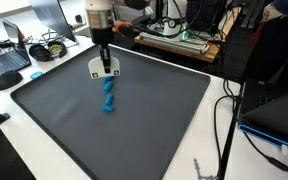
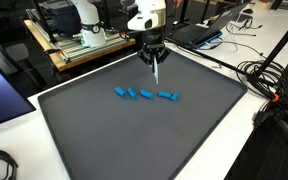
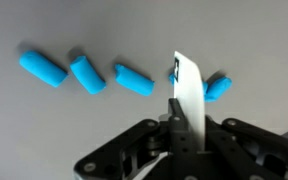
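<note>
My gripper [image 3: 184, 122] is shut on a thin white card [image 3: 189, 88] that hangs edge-down from the fingers. It hovers over a row of several blue cylinder pieces [image 3: 87, 73] lying on a dark grey mat [image 3: 44, 130]. The card hides part of the blue piece second from the right end of the row [image 3: 217, 87]. In both exterior views the gripper [image 1: 104, 48] [image 2: 152, 58] holds the card [image 1: 104, 67] [image 2: 155, 73] above the mat, close to one end of the blue row [image 1: 107, 98] [image 2: 144, 95].
The mat [image 1: 134, 120] [image 2: 134, 130] lies on a white table. A laptop [image 1: 6, 62], headphones and cables sit beyond its edges. A wooden bench with electronics [image 1: 179, 40] stands behind, and black cables [image 2: 269, 80] trail at one side.
</note>
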`<action>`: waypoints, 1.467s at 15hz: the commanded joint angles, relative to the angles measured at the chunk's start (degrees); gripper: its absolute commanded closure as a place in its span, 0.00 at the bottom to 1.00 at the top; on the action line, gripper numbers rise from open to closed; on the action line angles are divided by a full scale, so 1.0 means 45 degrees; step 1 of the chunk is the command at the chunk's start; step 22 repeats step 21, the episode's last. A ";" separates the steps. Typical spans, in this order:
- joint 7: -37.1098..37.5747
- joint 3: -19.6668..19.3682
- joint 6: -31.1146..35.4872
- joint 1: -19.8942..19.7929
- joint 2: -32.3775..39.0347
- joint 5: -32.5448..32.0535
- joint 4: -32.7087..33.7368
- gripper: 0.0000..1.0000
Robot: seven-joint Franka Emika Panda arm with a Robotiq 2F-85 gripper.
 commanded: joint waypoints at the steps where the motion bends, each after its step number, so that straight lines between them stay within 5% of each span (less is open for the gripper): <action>1: 0.0097 -0.0184 -0.0968 -0.0034 -0.2502 -0.1250 -0.1176 0.99; 8: 0.0241 0.0897 -0.2638 -0.0870 -0.5679 -0.3839 -0.1423 0.99; 14: -0.0768 0.2005 -0.5060 -0.1350 -0.7418 -0.3424 -0.1162 0.99; 22: -0.2698 0.2023 -0.6188 -0.1425 -0.7823 -0.2608 -0.0827 0.99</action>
